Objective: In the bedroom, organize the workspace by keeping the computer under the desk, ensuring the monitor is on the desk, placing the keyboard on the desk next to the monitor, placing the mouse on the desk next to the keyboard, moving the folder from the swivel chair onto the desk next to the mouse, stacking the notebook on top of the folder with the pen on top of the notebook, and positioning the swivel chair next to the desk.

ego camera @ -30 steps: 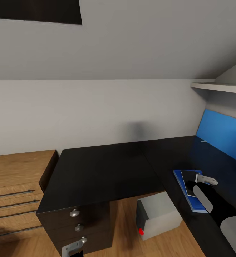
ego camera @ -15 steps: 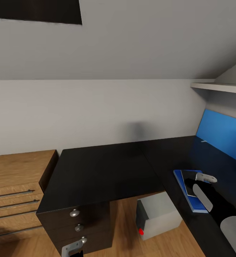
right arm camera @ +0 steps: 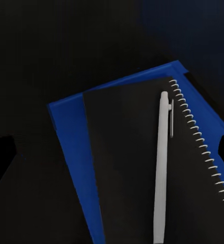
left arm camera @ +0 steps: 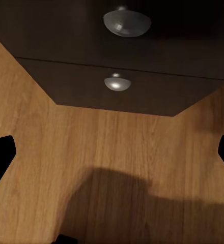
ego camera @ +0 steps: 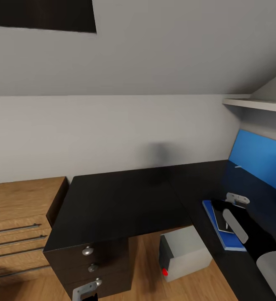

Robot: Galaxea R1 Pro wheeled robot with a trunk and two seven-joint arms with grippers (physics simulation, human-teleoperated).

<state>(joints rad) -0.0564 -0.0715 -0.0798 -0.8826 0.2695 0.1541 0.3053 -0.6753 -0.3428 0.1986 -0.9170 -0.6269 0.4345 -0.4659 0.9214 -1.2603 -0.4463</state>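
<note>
A: Stack, lower right of head frame. Pen (right arm camera: 162, 173) lies lengthwise on the black notebook (right arm camera: 137, 168), beside its spiral binding. Notebook rests on the blue folder (right arm camera: 71, 152), folder on the black table (ego camera: 125, 200).

B: Right hand (ego camera: 234, 209)?

A: Above the stack, fingers apart. In its wrist view the dark fingertips sit at both frame edges, nothing between them; pen is free.

B: Computer (ego camera: 184, 251)?

A: Grey tower on the wood floor (ego camera: 146, 267) under the table, lower centre.

B: Left hand (ego camera: 85, 290)?

A: At the bottom edge near the table's drawer knobs (left arm camera: 127, 23). Spread, empty, over the floor. Blue back panel (ego camera: 263, 156) at right; wood cabinet (ego camera: 21, 209) at left.
</note>
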